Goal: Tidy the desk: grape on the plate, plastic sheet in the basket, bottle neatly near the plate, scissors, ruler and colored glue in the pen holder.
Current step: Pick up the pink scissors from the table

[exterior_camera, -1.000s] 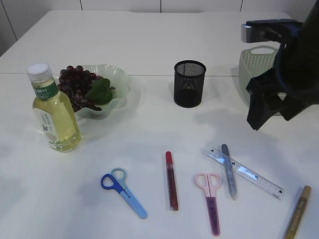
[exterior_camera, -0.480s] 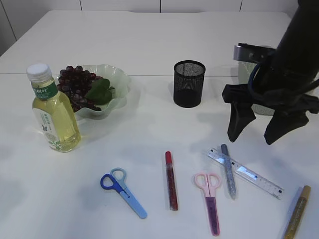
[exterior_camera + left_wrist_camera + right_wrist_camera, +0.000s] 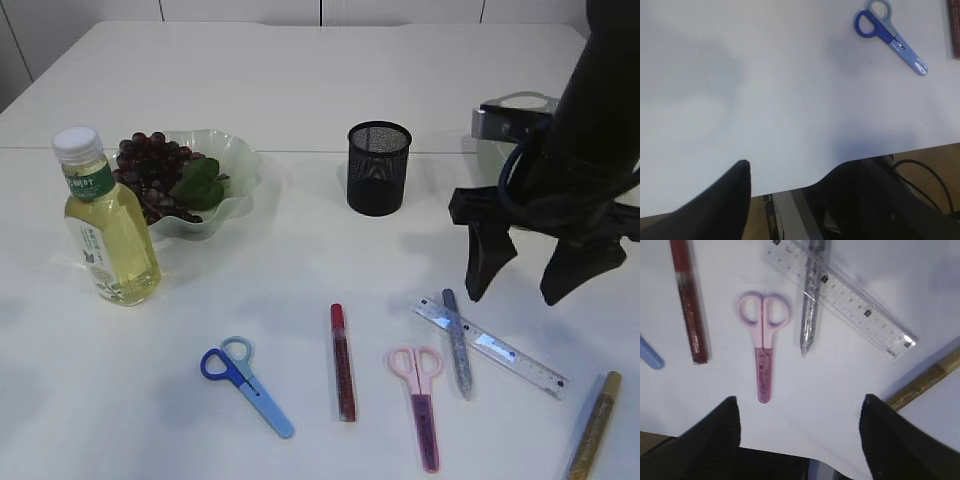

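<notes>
White table (image 3: 300,80): holds all.
Scissors: two, blue (image 3: 246,385) at 7 o'clock, pink (image 3: 424,404) at 5.
Glue sticks: three, red (image 3: 343,362), silver (image 3: 458,342) over ruler (image 3: 492,347), gold (image 3: 595,425).
Pen holder (image 3: 379,167): one, 12 o'clock.
Bottle (image 3: 106,222): beside grape plate (image 3: 235,160), 10 o'clock.
Right gripper (image 3: 530,280): spread, empty, above ruler.
Left gripper (image 3: 785,175): spread, empty.

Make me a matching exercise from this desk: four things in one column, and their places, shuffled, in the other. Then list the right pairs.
Things:
1. bunch of dark purple grapes
2. silver glitter glue tube
3. blue-handled scissors
4. black mesh pen holder

Places:
A. lying across the clear plastic ruler
B. standing upright near the middle of the white table
C. in the wavy-edged translucent plate
D. flat on the table, left of the red glitter glue tube

Pairs: 1-C, 2-A, 3-D, 4-B
</notes>
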